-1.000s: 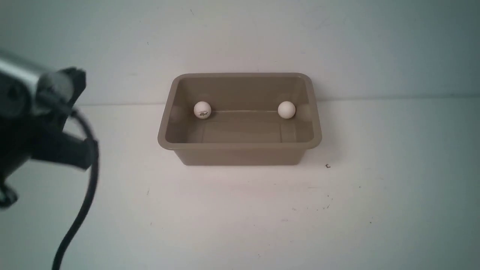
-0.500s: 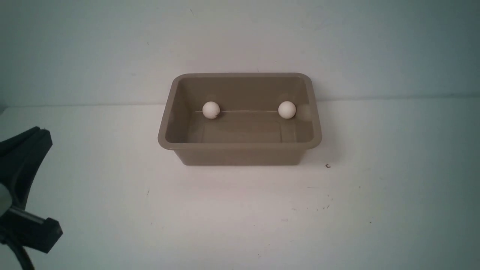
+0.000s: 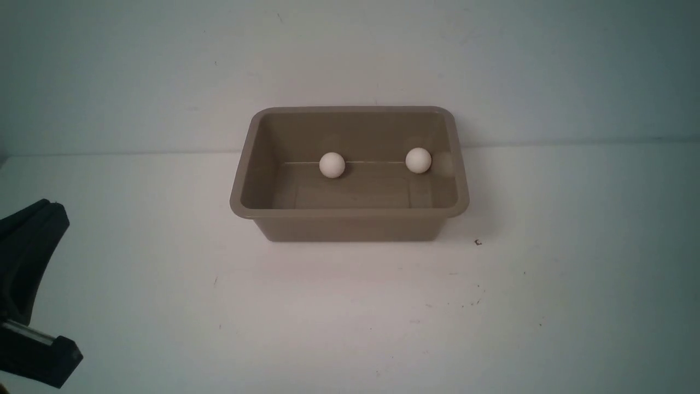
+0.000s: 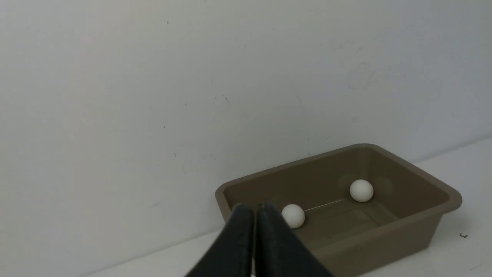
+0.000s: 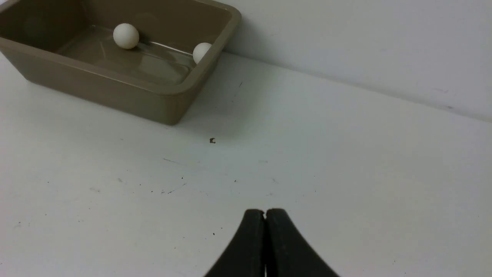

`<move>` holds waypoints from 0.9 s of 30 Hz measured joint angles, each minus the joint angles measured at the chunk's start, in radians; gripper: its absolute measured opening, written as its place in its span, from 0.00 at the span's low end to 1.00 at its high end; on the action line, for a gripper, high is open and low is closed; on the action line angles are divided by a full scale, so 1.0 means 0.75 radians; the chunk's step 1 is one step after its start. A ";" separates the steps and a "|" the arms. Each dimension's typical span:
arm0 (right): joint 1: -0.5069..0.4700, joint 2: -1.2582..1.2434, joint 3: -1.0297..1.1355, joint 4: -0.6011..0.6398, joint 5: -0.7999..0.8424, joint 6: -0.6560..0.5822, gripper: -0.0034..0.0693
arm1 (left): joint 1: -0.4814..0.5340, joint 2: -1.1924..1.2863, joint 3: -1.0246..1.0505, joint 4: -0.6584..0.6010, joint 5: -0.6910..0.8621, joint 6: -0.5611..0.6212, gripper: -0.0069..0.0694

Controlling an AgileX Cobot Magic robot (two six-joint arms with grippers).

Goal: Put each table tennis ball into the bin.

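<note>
The taupe-brown bin [image 3: 350,224] stands at the back middle of the white table, against the wall. Two off-white table tennis balls lie inside it along the far wall: one [image 3: 332,164] left of centre, the other [image 3: 418,160] near the right end. Both balls show in the left wrist view [image 4: 293,216] [image 4: 361,190] and in the right wrist view [image 5: 125,35] [image 5: 200,52]. My left gripper [image 4: 253,209] is shut and empty, low at the front view's left edge [image 3: 46,210]. My right gripper [image 5: 265,211] is shut and empty over bare table, well away from the bin [image 5: 115,92].
A white wall [image 3: 350,54] rises right behind the bin. A tiny dark speck [image 3: 478,242] lies on the table just right of the bin's front corner. White tabletop [image 3: 350,317] spreads in front of the bin and to both sides.
The left ball has rolled rightward along the bin's far wall toward the middle. My left arm has dropped and drawn back to the lower left edge. The right ball has stayed put.
</note>
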 joint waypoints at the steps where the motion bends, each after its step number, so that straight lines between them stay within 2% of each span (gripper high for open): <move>1: 0.000 0.000 0.000 0.000 0.000 0.000 0.02 | 0.000 0.000 0.000 0.000 0.000 0.000 0.09; 6: 0.000 0.000 0.000 0.000 0.000 0.000 0.02 | 0.001 0.000 0.000 0.000 0.000 -0.002 0.09; 10: 0.000 0.000 0.000 0.000 0.000 0.000 0.02 | 0.107 -0.022 0.000 0.000 0.038 0.017 0.09; 15: 0.000 0.000 0.000 0.000 0.002 0.000 0.02 | 0.515 -0.107 0.000 0.000 0.039 0.054 0.09; 18: 0.000 0.000 0.000 0.000 0.002 0.000 0.02 | 0.591 -0.156 0.000 0.000 -0.003 0.054 0.09; 27: 0.000 0.000 0.000 0.000 0.002 0.000 0.02 | 0.604 -0.335 0.010 -0.004 -0.143 0.068 0.09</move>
